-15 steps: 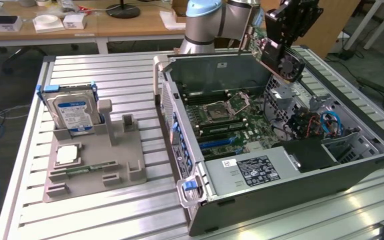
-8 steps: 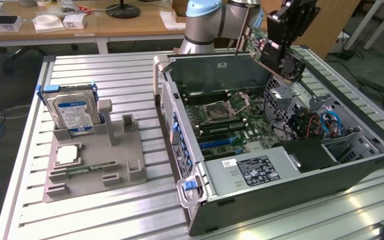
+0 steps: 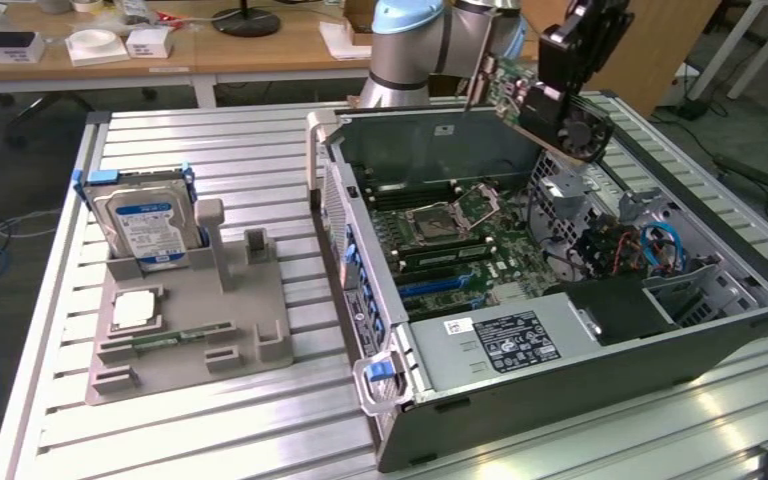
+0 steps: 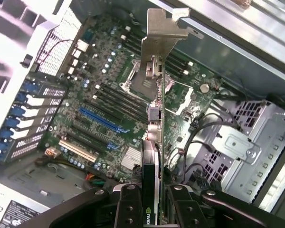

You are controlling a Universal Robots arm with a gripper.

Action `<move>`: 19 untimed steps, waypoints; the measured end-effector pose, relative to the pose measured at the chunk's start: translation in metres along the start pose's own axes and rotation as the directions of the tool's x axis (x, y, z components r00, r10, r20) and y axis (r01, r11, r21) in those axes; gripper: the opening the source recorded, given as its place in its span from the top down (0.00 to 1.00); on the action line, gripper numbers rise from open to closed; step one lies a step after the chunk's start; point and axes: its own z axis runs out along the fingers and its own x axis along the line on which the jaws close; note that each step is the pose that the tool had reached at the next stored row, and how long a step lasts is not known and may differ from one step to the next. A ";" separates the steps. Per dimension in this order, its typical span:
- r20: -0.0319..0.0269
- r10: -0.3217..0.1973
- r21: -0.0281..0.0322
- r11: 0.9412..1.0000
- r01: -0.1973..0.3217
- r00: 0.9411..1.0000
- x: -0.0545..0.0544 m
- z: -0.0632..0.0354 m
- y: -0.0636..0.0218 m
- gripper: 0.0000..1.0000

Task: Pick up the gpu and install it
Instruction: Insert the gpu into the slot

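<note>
The gpu [image 3: 564, 125] is hanging tilted in the upper right of the exterior view, above the far rim of the open computer case [image 3: 558, 400] and touching nothing below it. Its silver bracket is pointing toward the robot arm [image 3: 411, 40], and its fan is facing sideways, toward the exterior camera. The gripper [image 3: 555, 95] is clamping the card between partly closed jaws, with its upper body running off the frame's edge. In the wrist view the gpu [image 4: 154, 142] is showing edge-on, so neither face is readable. Its near end is disappearing between the black fingers [image 4: 128, 209] of the gripper [image 4: 152, 211]. Beneath it the motherboard [image 4: 109, 95] is lying exposed, and the blue expansion slots [image 4: 102, 121] are standing uncovered beside the card's line. Tangled cables and the metal drive cage [image 4: 237, 142] are crowding the other side. The case walls are bounding the bay all round. Toward the exterior view's left, the hard drive [image 3: 144, 225] is standing in a grey fixture [image 3: 244, 330], well apart from the case.
</note>
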 end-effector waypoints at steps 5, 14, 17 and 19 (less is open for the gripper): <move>0.000 -0.075 -0.001 0.997 0.075 0.997 0.000 0.0006 0.0000 0.74; 0.000 -0.219 -0.003 0.976 0.219 0.976 0.000 0.0016 0.0001 0.74; 0.000 -0.267 -0.004 0.964 0.267 0.964 0.000 0.0019 0.0001 0.74; 0.000 -0.298 -0.004 0.955 0.298 0.955 0.000 0.0022 0.0001 0.74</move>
